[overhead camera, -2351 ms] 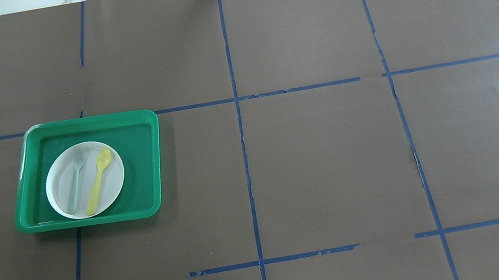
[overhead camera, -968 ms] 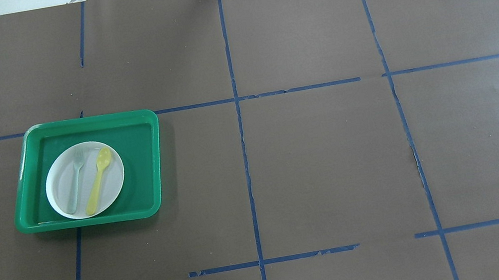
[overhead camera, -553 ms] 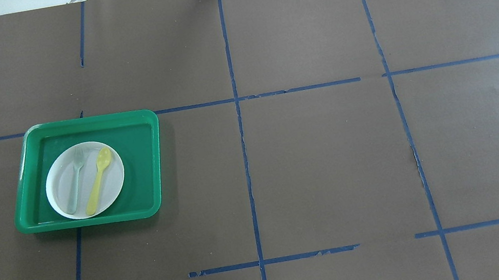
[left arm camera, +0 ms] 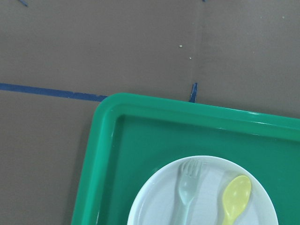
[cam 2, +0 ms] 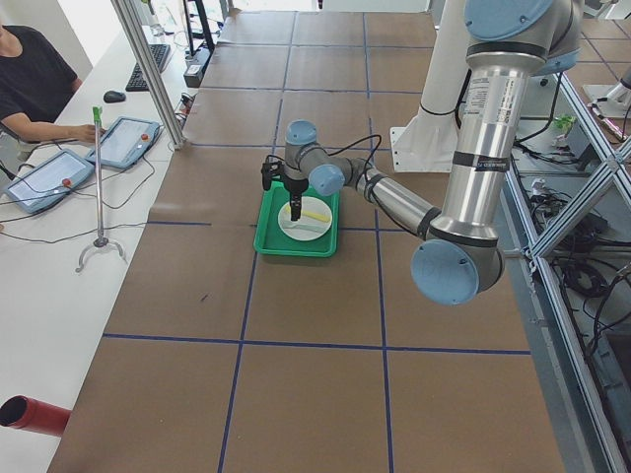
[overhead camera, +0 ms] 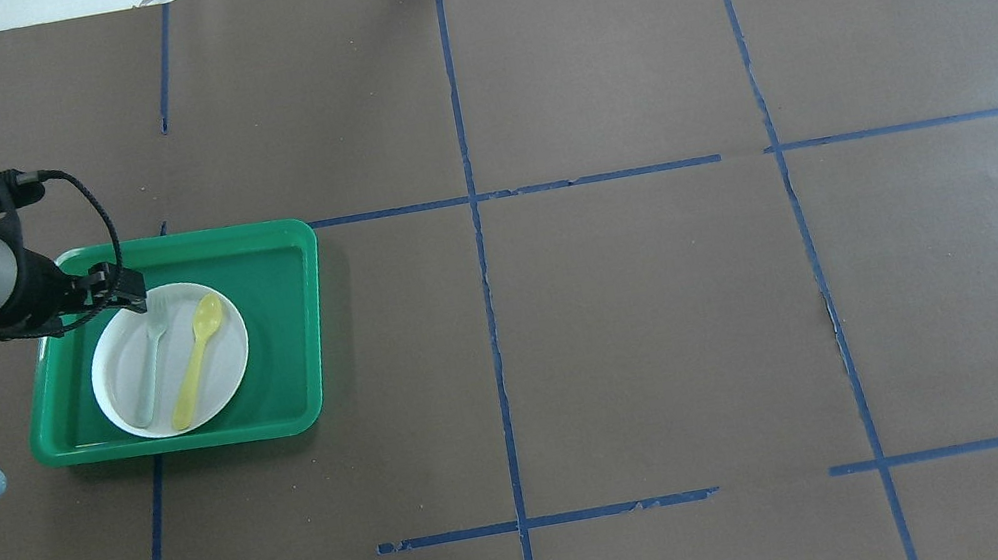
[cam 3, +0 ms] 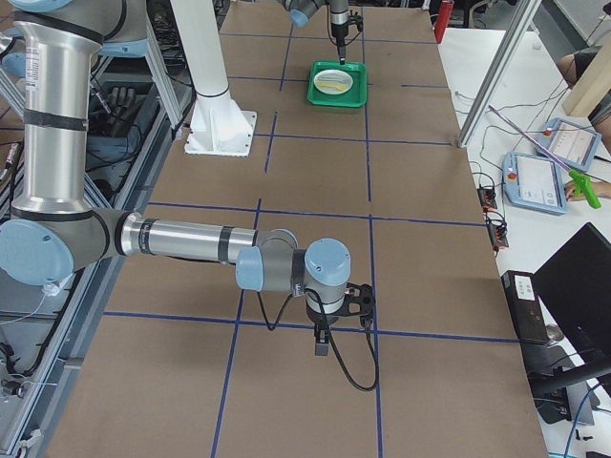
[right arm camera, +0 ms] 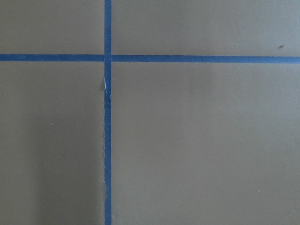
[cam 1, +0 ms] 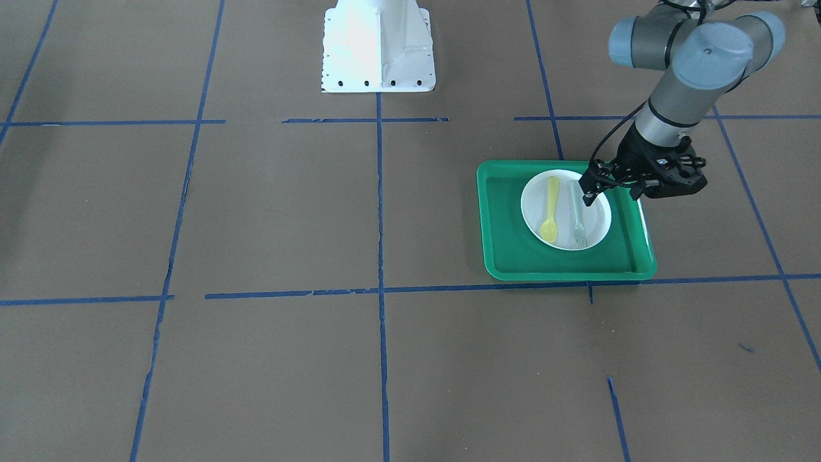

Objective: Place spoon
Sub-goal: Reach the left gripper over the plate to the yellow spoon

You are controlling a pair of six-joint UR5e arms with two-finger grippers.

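**Wrong utensil within easy reach**

On brown table (overhead camera: 667, 313), left of overhead frame: green tray (overhead camera: 289, 356), white plate (overhead camera: 228, 366) inside. Above plate's upper-left rim, left gripper (overhead camera: 131, 289), fingers wide open; right gripper (cam 3: 322, 343), off in side view, finger spread impossible to tell. Left one hangs nearer grey fork (overhead camera: 151, 363) than yellow spoon (overhead camera: 198, 361), lying just right on plate: could seize fork, or knock both askew.

Table cover (overhead camera: 647, 316): matt brown paper is being seen, faintly creased.
Grid lines (overhead camera: 499, 371): blue tape is being seen, frayed in places.
Tray (overhead camera: 276, 338): glossy green plastic is being lit along the rim.
Plate (overhead camera: 114, 370): a smooth white finish is being shown.
Spoon (overhead camera: 196, 364): smooth pale yellow plastic is being shown.
Fork (overhead camera: 150, 364): smooth grey-green plastic is being shown.
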